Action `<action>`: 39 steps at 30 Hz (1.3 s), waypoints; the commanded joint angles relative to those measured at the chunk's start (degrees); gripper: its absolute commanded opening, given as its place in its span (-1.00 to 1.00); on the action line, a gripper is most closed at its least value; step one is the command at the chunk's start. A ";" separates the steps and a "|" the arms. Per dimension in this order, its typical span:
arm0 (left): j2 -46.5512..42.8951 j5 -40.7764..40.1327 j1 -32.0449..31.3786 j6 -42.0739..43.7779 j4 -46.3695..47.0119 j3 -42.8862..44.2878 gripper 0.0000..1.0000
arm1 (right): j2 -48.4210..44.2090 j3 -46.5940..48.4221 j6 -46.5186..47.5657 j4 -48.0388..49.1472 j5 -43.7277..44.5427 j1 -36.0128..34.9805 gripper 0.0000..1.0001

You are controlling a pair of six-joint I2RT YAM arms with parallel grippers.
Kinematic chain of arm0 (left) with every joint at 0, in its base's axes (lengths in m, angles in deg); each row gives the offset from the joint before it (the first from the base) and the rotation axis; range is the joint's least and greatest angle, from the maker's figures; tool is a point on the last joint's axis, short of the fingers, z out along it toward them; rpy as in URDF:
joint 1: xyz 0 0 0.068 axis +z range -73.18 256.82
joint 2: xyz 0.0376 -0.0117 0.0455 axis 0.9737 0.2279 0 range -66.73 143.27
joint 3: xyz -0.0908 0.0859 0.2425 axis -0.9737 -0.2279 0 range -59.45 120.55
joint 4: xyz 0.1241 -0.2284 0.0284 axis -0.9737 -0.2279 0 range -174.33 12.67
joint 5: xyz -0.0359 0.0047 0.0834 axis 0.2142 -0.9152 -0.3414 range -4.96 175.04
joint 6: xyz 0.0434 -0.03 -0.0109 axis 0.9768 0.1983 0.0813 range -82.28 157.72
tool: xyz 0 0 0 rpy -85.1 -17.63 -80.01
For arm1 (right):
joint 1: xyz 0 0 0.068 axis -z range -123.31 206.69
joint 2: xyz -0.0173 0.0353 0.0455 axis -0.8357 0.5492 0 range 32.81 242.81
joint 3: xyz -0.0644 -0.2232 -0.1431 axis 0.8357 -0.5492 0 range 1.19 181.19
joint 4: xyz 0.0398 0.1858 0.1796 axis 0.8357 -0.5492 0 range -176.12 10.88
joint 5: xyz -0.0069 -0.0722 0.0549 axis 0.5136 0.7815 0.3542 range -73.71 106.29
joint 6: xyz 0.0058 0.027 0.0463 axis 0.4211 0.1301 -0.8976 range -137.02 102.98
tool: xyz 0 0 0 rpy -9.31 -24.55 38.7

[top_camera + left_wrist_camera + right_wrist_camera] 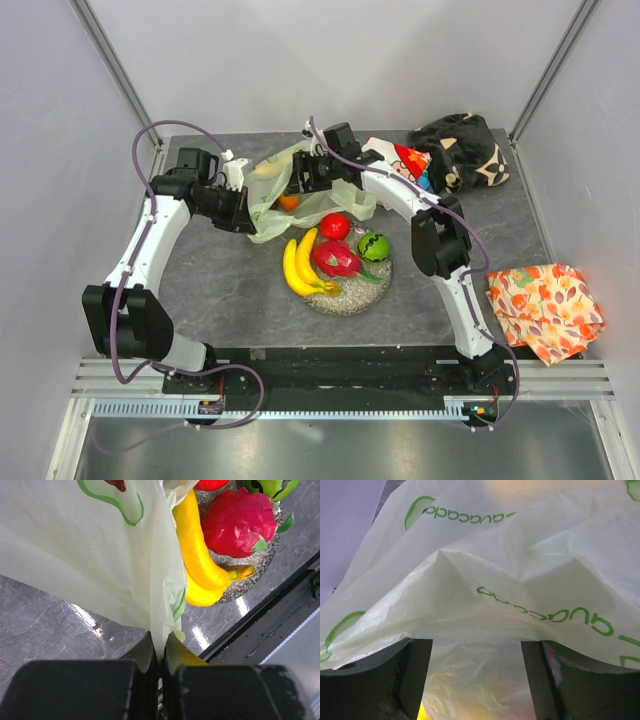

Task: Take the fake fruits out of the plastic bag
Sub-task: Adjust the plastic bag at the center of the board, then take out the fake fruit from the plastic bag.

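The pale green plastic bag (268, 192) lies at the back of the table. An orange (289, 201) shows through its film. My left gripper (246, 216) is shut on the bag's edge (161, 630) and holds it up. My right gripper (305, 176) is open at the bag's mouth, with the film (495, 580) draped over its fingers (415, 675); it holds nothing. The round dish (352, 297) holds yellow bananas (299, 266), a pink dragon fruit (337, 260), a red apple (335, 226) and a small green watermelon (374, 246). The bananas (197, 555) and dragon fruit (237, 522) also show in the left wrist view.
A white cartoon-printed cloth (408, 160) and a dark patterned cloth (462, 150) lie at the back right. An orange leaf-patterned cloth (545, 305) lies at the right edge. The black rail (340, 365) runs along the near edge.
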 commanded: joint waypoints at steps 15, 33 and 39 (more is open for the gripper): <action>0.37 4.31 -0.04 0.08 0.18 2.73 -0.96 | 10.75 11.61 -3.41 -2.69 17.42 -2.84 0.87; 3.18 3.61 -0.04 -1.15 1.40 4.91 -0.97 | 1.89 4.79 -0.17 -0.92 6.62 0.14 -0.17; 5.81 2.38 -0.04 -0.80 1.76 9.13 -0.97 | -9.80 -7.78 6.59 -6.10 1.25 2.52 -0.21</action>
